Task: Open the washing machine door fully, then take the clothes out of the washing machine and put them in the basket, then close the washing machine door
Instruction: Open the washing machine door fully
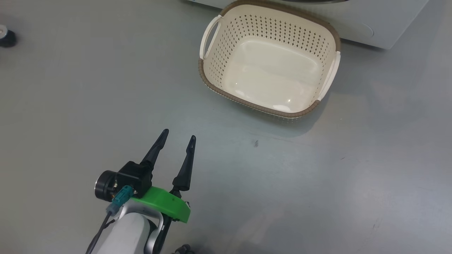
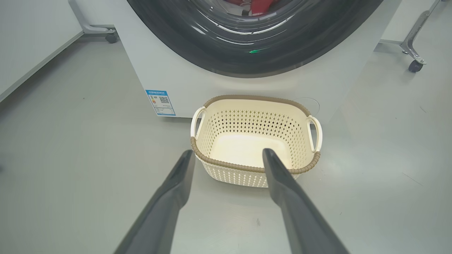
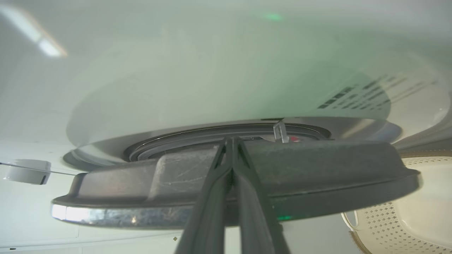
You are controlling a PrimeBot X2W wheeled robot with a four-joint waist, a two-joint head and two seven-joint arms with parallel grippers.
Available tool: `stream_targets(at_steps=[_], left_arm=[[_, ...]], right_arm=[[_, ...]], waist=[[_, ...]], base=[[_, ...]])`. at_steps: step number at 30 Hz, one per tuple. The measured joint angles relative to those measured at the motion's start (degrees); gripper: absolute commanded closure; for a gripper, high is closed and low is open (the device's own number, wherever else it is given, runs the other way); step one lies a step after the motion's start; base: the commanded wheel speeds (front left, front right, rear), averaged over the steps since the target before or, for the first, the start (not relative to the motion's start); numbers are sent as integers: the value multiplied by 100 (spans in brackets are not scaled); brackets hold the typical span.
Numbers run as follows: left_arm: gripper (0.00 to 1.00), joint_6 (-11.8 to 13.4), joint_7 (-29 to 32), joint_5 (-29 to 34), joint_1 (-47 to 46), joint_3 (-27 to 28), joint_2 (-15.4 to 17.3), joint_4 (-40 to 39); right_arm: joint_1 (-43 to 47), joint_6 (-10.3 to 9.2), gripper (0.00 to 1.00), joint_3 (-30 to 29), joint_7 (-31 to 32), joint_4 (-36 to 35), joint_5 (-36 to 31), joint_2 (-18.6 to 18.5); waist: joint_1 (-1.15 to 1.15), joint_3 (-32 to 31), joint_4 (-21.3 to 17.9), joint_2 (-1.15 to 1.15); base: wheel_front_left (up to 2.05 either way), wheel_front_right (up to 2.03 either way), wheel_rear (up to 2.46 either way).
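Castered frame legs [image 2: 412, 60] flank the white washing machine [image 2: 197, 84] on the grey floor [image 1: 70, 106]. The cream, brown-rimmed basket [image 1: 268, 30] sits at its foot, beneath the glossy black washing machine door [image 2: 212, 56], red clothes [image 2: 261, 5] behind the glass. The left gripper [image 1: 179, 134] hovers spread wide, short of the basket; the right gripper [image 3: 231, 140], fingers pressed together, points at the door's edge.

Grey floor [image 1: 70, 106] noted, bearing a small dark speck [image 1: 256, 143]; black round object [image 1: 6, 37] seen at head view's left edge; castered metal leg [image 2: 111, 37] recorded upper left in left wrist view, second castered leg [image 2: 413, 65] upper right.
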Motion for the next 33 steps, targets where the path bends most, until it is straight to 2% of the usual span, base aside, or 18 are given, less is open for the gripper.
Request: stream_targets(at_steps=[9, 33], left_arm=[[0, 25, 0, 0, -9, -7, -1, 2], [0, 82, 0, 65, -9, 97, -1, 79]], right_arm=[[-34, -55, 100, 27, 452, 170, 142, -63], [346, -29, 100, 271, 1188, 543, 282, 203]], waist=[[0, -38, 1, 0], [0, -360, -170, 0]], base=[[0, 0, 0], [0, 0, 0]])
